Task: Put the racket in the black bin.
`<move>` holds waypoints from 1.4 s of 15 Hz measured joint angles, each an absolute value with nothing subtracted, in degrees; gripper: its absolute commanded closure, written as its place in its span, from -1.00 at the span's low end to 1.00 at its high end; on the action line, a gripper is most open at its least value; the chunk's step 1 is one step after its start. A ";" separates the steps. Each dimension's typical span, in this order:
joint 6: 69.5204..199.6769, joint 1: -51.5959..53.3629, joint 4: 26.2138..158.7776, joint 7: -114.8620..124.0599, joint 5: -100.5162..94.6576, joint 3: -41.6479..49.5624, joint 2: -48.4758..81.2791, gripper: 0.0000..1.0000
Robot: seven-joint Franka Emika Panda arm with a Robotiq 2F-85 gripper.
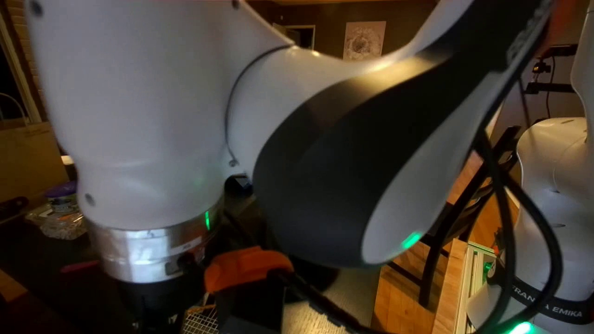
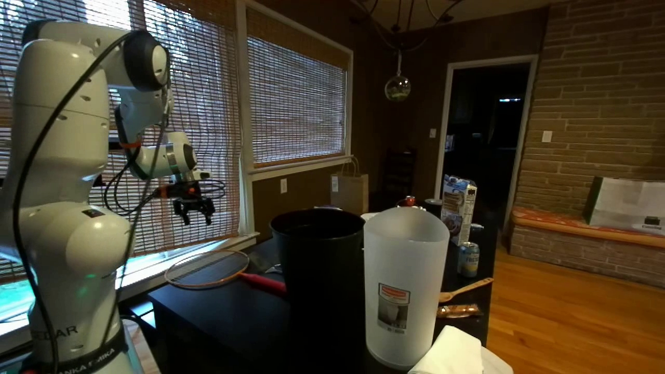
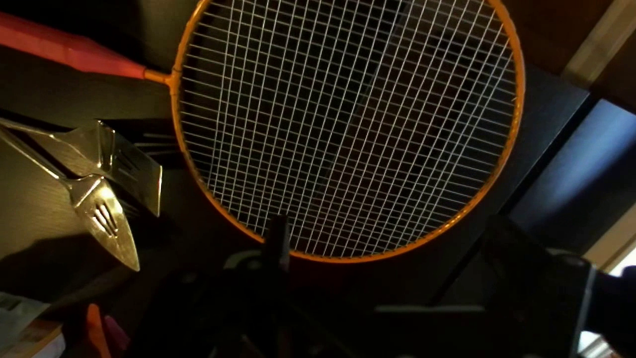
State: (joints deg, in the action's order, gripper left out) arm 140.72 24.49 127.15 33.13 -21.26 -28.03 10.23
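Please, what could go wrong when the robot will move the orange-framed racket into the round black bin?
The open black gripper might push the orange-framed, white-strung racket off the black table, since it lies close to the edge.
The gripper could also snag the two slotted silver metal servers beside the racket.
Swung over, the racket may knock the tall matte-black round bin or the translucent white bin standing beside it.

Left of the white bin [image 2: 410, 265], "…EDAR" and "FRANKA EMIKA" are borne by the arm [image 2: 67, 166]; right, "FRE…" by a can [image 2: 468, 261].
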 measured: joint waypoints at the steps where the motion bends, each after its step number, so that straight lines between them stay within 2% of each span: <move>1: 140.86 25.74 125.96 33.81 -21.91 -26.63 12.23 -1.00; 9: 141.00 28.28 122.43 34.21 -22.36 -24.22 16.91 -1.00; 13: 140.98 33.33 120.11 34.12 -23.09 -20.98 19.57 -1.00; 21: 136.13 44.78 106.32 34.02 -23.61 -12.56 33.35 -1.00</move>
